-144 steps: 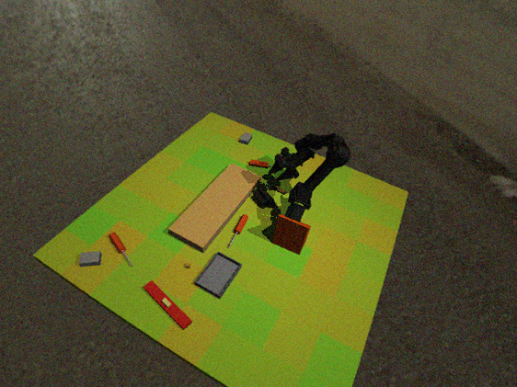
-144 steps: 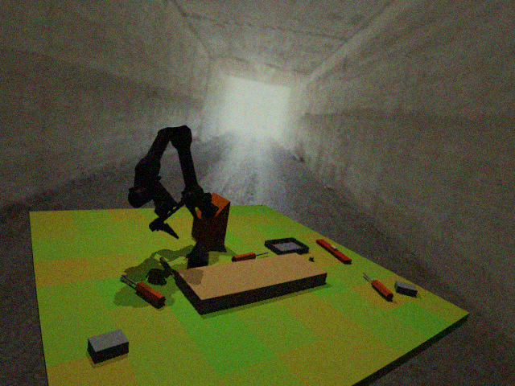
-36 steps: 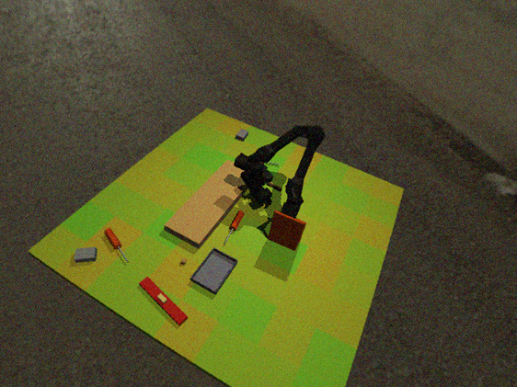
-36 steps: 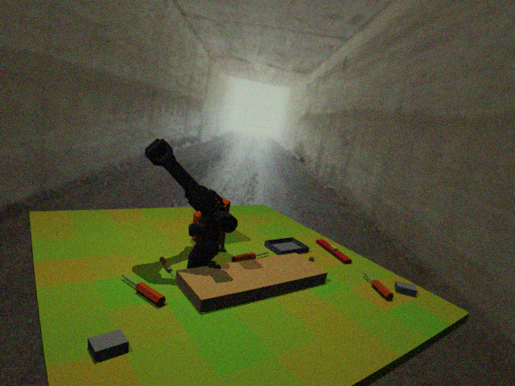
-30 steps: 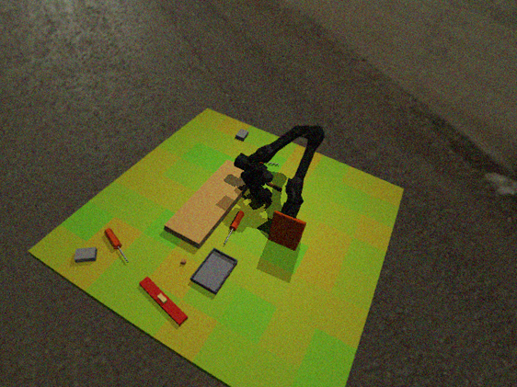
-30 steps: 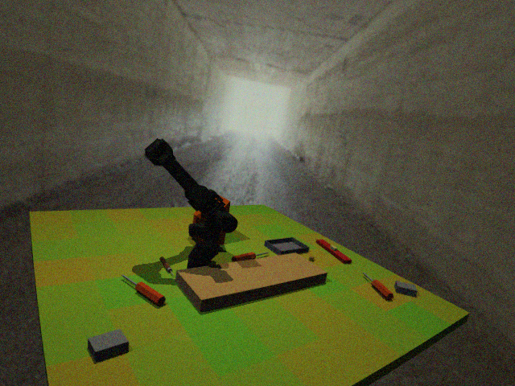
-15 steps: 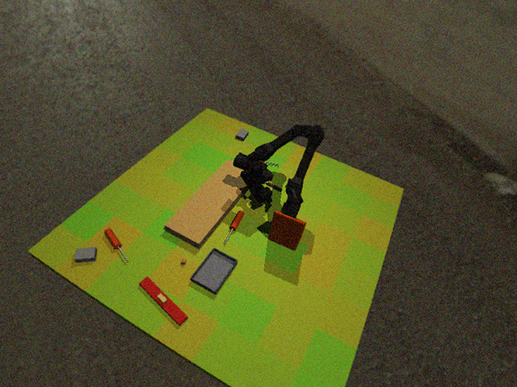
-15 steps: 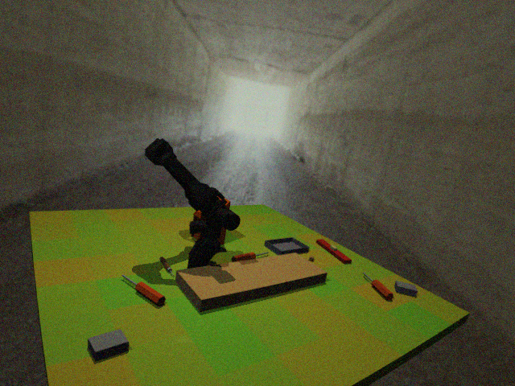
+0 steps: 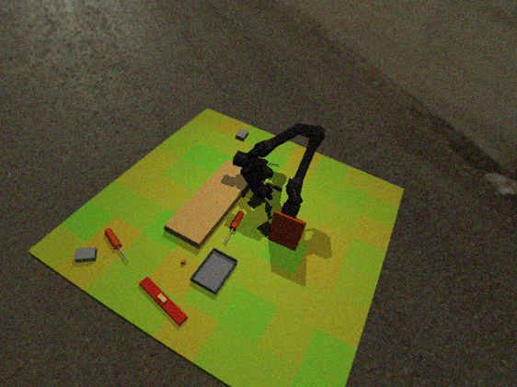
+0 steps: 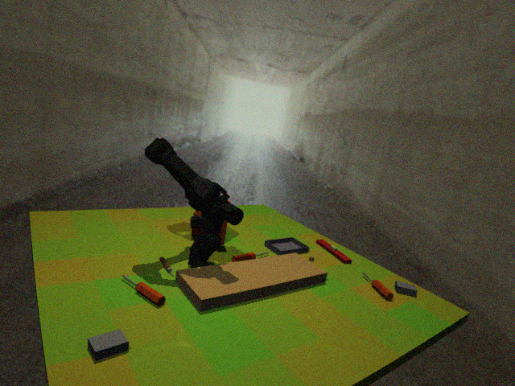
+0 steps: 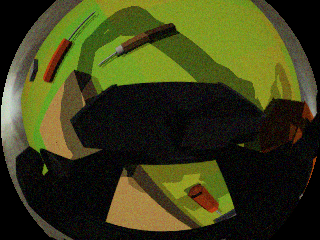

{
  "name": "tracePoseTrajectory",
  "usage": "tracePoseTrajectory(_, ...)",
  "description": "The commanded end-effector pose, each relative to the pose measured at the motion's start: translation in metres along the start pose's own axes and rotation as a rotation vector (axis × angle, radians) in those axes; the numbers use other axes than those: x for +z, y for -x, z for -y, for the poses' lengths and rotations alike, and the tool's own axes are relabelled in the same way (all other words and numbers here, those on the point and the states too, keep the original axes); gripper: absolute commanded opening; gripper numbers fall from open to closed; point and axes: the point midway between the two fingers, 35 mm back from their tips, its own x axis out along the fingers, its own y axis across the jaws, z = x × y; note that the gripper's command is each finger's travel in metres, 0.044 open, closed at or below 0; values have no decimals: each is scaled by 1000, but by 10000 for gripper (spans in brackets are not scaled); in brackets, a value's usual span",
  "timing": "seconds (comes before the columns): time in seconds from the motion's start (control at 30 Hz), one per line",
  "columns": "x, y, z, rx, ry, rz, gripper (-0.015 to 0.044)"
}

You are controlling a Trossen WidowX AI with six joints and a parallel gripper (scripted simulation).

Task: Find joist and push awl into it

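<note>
"Jaws closed on what?"
"My stud finder (image 11: 167, 117), well inside the edges of the surface (image 9: 255, 363) (image 10: 232, 357) (image 11: 220, 55); probably light, stiff. I'd grip its sides, centred."
"Awl (image 9: 273, 186) (image 10: 165, 264) (image 11: 147, 40)?"
"By its handle."

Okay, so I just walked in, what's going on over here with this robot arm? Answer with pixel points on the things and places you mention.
The robot's pincer (image 9: 265, 202) (image 10: 201, 260) (image 11: 171, 146) is shut on a dark block (image 11: 170, 117), probably the stud finder, beside the wooden panel (image 9: 207, 206) (image 10: 257, 276) (image 11: 142, 202). The tray (image 9: 214, 270) (image 10: 286, 246) has nothing in it. A brown-handled tool (image 10: 165, 263) (image 11: 150, 38), likely the awl, lies on the mat (image 9: 247, 317) (image 10: 249, 340) (image 11: 225, 45). I can't tell whether the joist has been found.
</note>
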Motion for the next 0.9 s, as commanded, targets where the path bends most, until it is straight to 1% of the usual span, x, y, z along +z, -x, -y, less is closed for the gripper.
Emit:
tracePoseTrajectory(0.0, 1, 6, -2, 5, -10, -7, 0)
tracePoseTrajectory(0.6, 5, 30, -1, 7, -10, -2, 0)
tracePoseTrajectory(0.87, 6, 29, 0, 1, -9, -28, 0)
